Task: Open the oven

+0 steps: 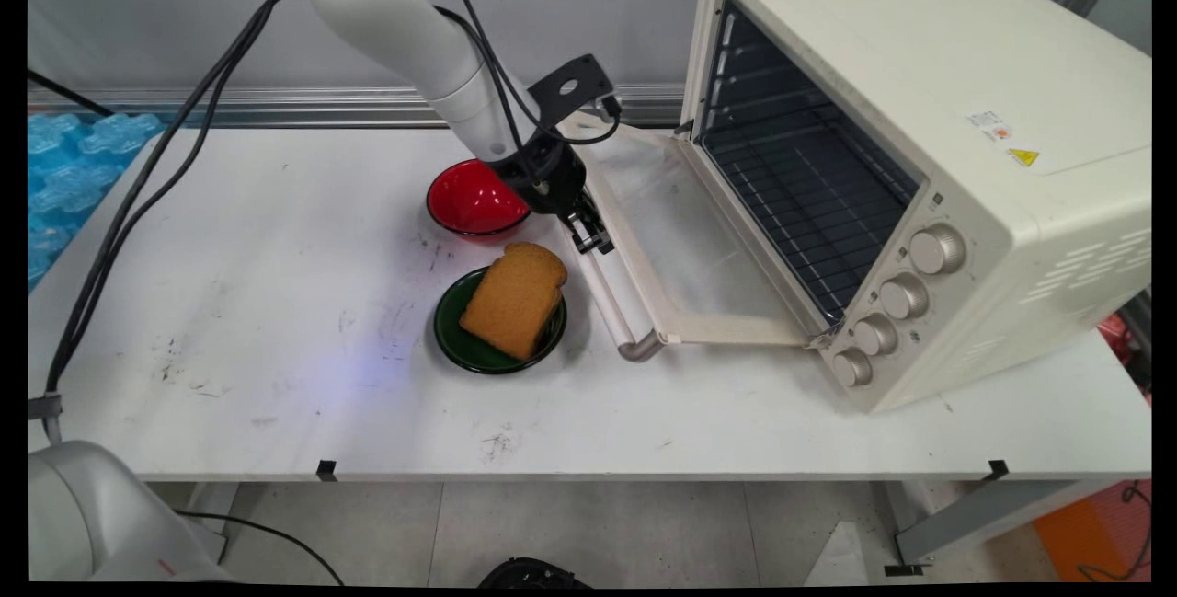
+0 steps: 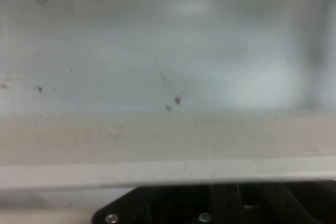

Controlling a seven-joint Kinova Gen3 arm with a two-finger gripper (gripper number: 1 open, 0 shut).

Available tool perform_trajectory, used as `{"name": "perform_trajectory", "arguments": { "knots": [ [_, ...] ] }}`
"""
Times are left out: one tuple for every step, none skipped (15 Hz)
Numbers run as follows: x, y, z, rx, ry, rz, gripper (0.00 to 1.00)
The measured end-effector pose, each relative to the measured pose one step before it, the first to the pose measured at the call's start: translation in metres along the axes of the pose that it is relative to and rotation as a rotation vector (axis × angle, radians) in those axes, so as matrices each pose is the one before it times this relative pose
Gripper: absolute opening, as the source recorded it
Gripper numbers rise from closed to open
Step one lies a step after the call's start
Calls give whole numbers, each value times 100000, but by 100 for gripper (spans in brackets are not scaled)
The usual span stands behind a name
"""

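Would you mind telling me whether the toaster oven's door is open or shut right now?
Open. The oven door lies folded down flat over the table, leaving the wire rack inside exposed; the pincer is at the door's handle edge.

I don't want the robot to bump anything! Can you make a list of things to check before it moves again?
1. Oven door fully open: ok, it lies flat.
2. Rack inside bare: ok, nothing shows on it.
3. Toast lying on the green plate: ok.
4. Red bowl apart from the plate: ok.
5. Hand at the door's handle: ok, right by its middle.
6. Hand open or shut: cannot tell.
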Motion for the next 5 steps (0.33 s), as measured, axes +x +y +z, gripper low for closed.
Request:
{"name": "perform_trajectory", "arguments": {
  "knots": [
    [-183, 8, -48, -32, -195, 143, 0],
    [-331, -2, -183, 208, -61, -315, 0],
    [-121, -2, -92, 45, -80, 123, 0],
    [-23, -27, -80, -28, -127, 337, 0],
    [-21, 35, -124, 33, -106, 244, 0]
  ]
}}
